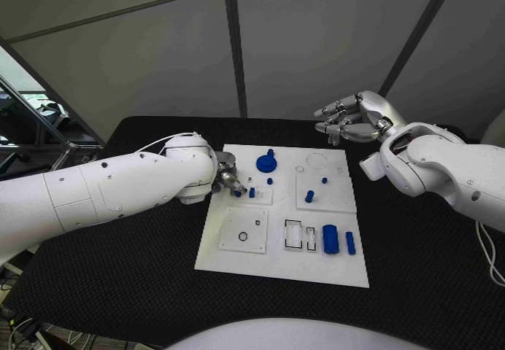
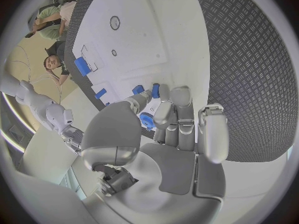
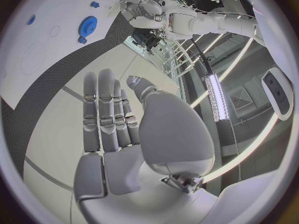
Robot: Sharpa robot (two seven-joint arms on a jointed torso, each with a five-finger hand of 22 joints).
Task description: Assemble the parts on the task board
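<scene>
Blue parts [image 1: 330,239] dot the task board [image 1: 276,266] on the black surface [image 1: 126,277]; left robot hand [image 1: 228,179] pinches a small blue peg [image 2: 155,90], right robot hand [image 1: 347,117] hovers empty, fingers loosely spread.

Robotics lab, grey panelled walls [image 1: 316,51], black test table [image 1: 126,277], ceiling strip light [image 3: 215,92], second white robot [image 3: 187,20]

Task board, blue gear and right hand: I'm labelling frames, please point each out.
task board [image 1: 276,271], head view, bare near edge.
blue gear [image 1: 266,163], head view, its face.
right hand [image 1: 350,119], head view, middle of hand.
</scene>
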